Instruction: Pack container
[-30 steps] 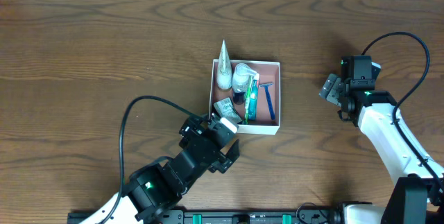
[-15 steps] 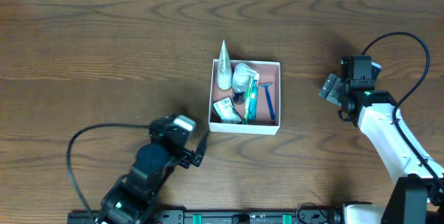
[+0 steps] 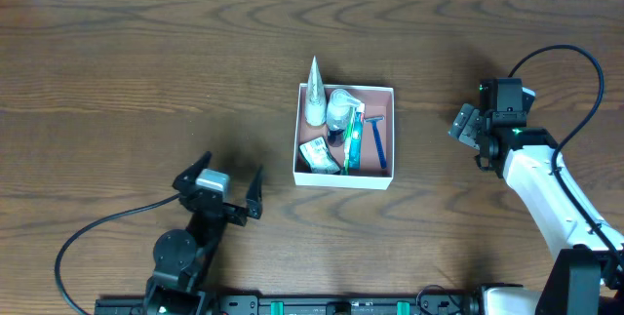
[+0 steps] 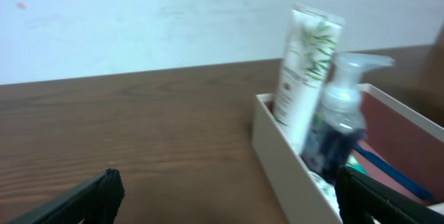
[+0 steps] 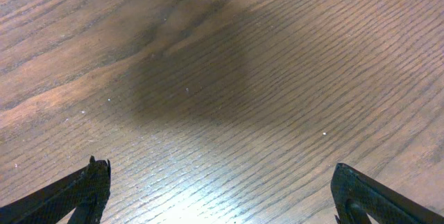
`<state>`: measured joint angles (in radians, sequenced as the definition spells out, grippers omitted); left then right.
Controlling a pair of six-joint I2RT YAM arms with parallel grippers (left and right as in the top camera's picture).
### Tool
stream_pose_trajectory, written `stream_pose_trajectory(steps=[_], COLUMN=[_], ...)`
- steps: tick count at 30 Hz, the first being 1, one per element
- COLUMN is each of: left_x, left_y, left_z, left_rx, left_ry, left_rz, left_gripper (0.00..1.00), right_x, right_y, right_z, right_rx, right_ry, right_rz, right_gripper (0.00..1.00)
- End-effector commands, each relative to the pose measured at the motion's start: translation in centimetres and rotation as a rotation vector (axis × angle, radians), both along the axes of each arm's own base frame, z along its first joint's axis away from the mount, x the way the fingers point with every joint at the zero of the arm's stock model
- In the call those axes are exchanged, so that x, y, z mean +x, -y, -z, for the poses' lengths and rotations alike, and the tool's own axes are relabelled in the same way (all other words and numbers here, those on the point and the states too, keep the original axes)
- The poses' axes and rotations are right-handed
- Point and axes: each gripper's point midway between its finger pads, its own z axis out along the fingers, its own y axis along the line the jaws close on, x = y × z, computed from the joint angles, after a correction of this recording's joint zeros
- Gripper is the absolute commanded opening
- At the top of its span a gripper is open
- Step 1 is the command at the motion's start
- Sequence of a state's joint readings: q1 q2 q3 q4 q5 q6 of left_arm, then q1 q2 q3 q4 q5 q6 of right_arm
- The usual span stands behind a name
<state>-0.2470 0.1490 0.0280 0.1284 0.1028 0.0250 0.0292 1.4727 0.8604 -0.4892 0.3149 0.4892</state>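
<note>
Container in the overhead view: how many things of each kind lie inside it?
Tube: 1
Pump bottle: 1
Green toothbrush: 1
Teal stick, kind unclear: 1
Blue razor: 1
Small packet: 1
Total in the container: 6

Below me the table (image 5: pixel 222 78) is dark wood, its grain finely ridged, with a soft sheen under the light. The container (image 4: pixel 272 148) has smooth matt white walls. The tube (image 4: pixel 304 71) in it looks like glossy plastic, and the pump bottle (image 4: pixel 341 113) is translucent plastic at its top.

Dark brown wood-grain table (image 3: pixel 117 71) across the whole overhead frame. Near centre, slightly right, flat and directly on the wood: square container (image 3: pixel 341 180), white outer walls, pinkish inside.
</note>
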Motion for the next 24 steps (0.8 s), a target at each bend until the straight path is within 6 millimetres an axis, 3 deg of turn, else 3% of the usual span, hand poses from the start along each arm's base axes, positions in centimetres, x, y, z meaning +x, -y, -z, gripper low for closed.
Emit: stream_pose_trajectory(steps=[1, 11, 18, 22, 24], left_x=[0.2, 0.2, 0.2, -0.1, -0.1], left_y=[-1.3, -5.4, -6.9, -6.9, -7.1], left_z=[-0.4, -1.8, -0.4, 2.6, 2.5], left_rx=[-0.017, -0.007, 0.001, 0.013, 0.015], left_ry=[0.032, 0.105, 0.049, -0.073, -0.069], left_rz=[-0.049, -0.211, -0.270, -0.272, -0.284], left_gripper=[0.98, 0.98, 0.98, 0.98, 0.98], right_x=[0.0, 0.0, 0.0, 0.0, 0.0], right_y=[0.4, 0.4, 0.4, 0.4, 0.4], right_z=[-0.2, -0.2, -0.2, -0.2, -0.2], right_rx=[-0.017, -0.017, -0.017, -0.017, -0.017], right_ry=[0.004, 0.004, 0.004, 0.004, 0.004], right_rz=[0.015, 0.015, 0.015, 0.015, 0.015], right_gripper=[0.99, 0.99, 0.99, 0.99, 0.99])
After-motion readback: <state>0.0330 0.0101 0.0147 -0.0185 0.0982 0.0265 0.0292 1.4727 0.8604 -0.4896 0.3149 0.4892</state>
